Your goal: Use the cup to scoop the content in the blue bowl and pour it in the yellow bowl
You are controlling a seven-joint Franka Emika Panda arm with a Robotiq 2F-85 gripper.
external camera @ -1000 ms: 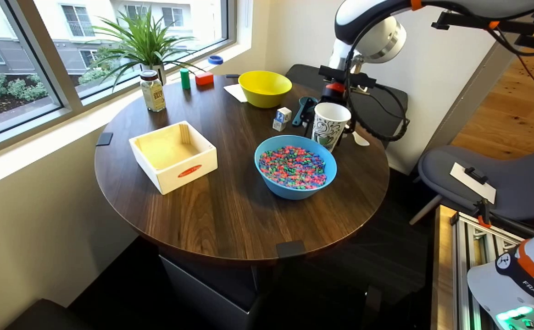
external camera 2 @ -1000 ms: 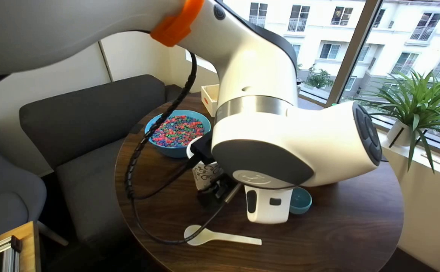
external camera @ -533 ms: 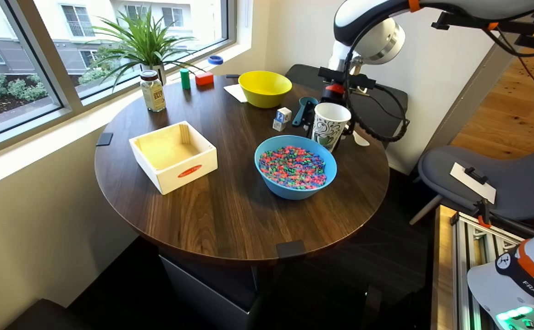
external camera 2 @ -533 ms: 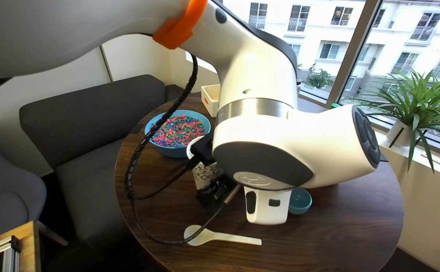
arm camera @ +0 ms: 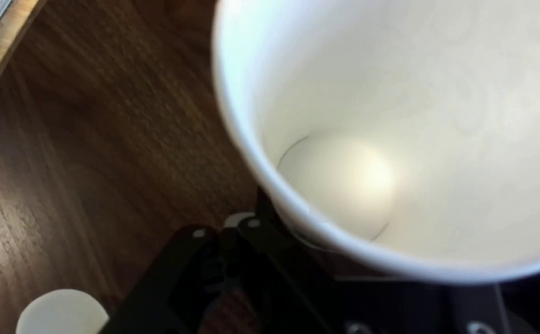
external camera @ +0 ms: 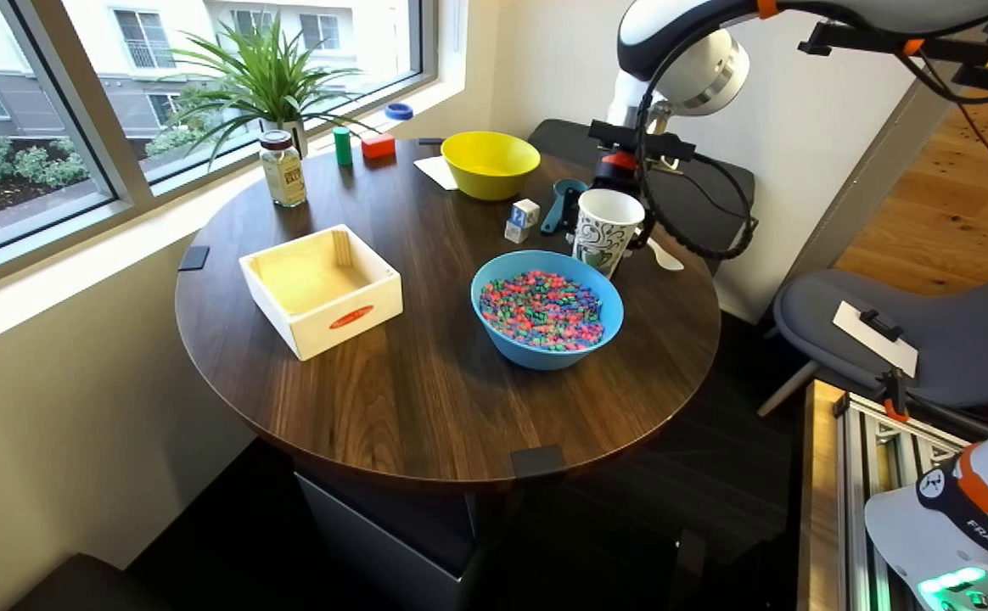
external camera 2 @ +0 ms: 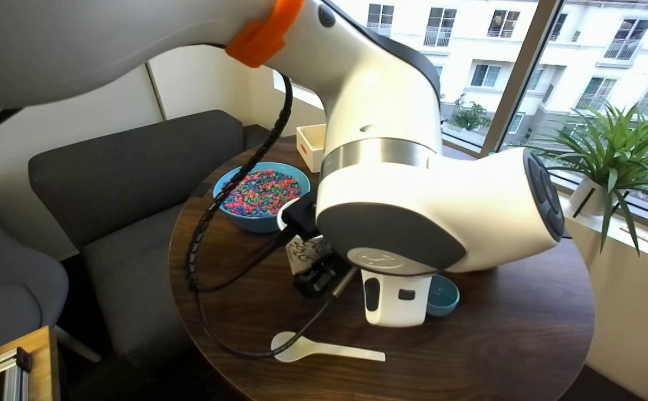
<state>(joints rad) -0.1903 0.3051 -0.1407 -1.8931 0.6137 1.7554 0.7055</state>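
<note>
1. In an exterior view I see the blue bowl (external camera: 545, 361) on the round table (external camera: 375, 416), holding a broad heap of beads (external camera: 542, 310) in pink, blue, green and red.
2. The yellow bowl (external camera: 490, 182) stands on the same table, well apart from the blue one, the yellow of its inside showing.
3. The cup (external camera: 600, 243), white with a swirled print, is just beside the blue bowl, mouth up; in the wrist view I look past its rim down to the white bottom. I cannot tell whether its base meets the table.
4. I have the gripper (external camera: 609, 224) closing around the cup, a dark finger at either side.
5. The wooden box (external camera: 324, 329) is open at the top and shows its pale floor.
6. My count: two bowls, one cup, one wooden box, one teal scoop (external camera: 558, 206), one white spoon (external camera 2: 335, 350), two small lettered blocks (external camera: 525, 214), one jar (external camera: 283, 174), one green cylinder (external camera: 342, 146), one red block (external camera: 378, 147).
7. The teal scoop and the lettered blocks lie between the cup and the yellow bowl.
8. In an exterior view my arm (external camera 2: 379, 184) blocks much of the table, and its black cable (external camera 2: 191, 262) crosses in front of the blue bowl.
</note>
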